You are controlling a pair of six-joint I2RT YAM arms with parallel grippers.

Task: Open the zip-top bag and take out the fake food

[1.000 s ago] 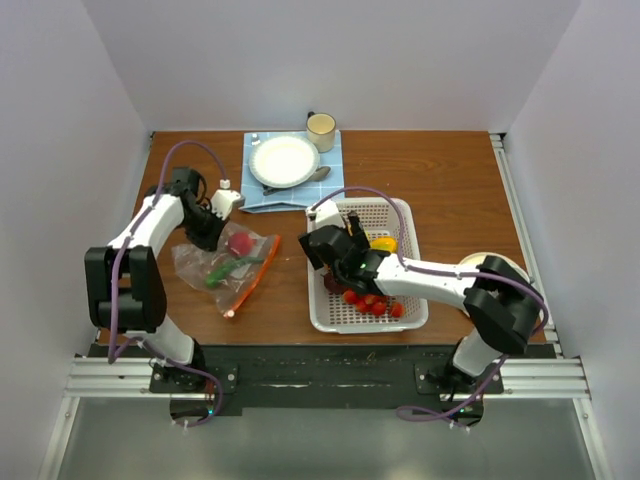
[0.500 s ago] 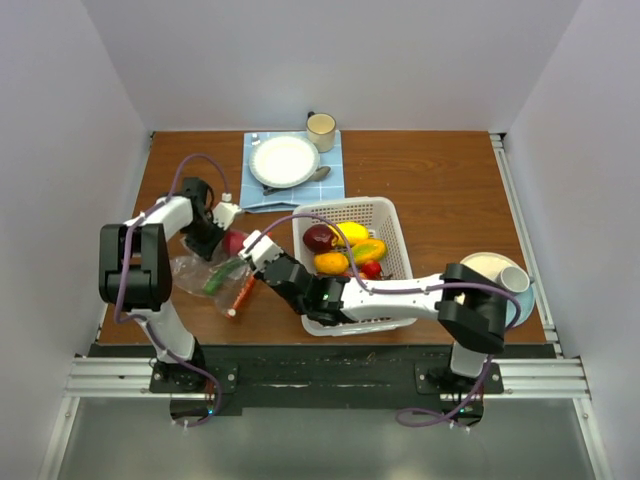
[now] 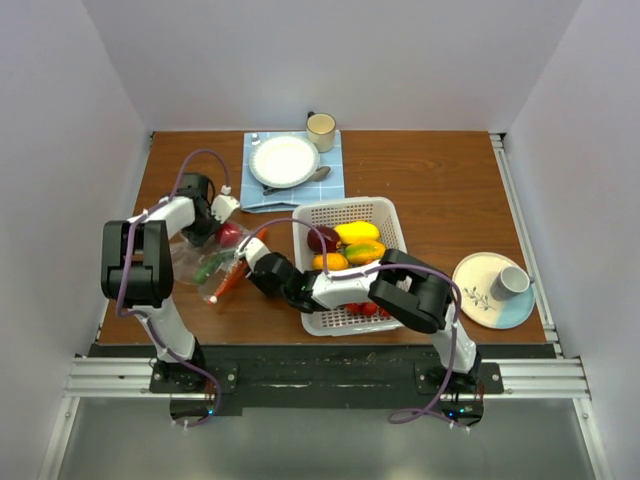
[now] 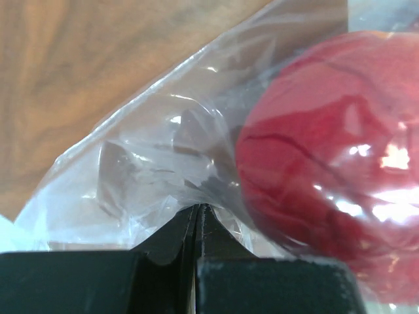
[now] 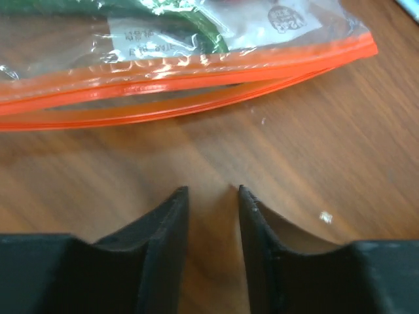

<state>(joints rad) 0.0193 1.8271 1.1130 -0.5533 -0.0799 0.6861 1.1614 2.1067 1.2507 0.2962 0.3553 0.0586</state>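
The zip-top bag (image 3: 212,262) lies on the left side of the table (image 3: 440,170), just left of the white basket (image 3: 345,203). Inside it is fake food (image 4: 334,144): a big red piece and something green. More food sits in the basket. The left gripper (image 4: 198,208) is pressed together and pinches the bag's far end, away from the zip, I think so the bag cannot slide. The right gripper (image 5: 213,196) sits low, just near the orange zip strip (image 5: 196,82). Its fingers are a little apart with nothing between them, likely ready to grab the strip and pull.
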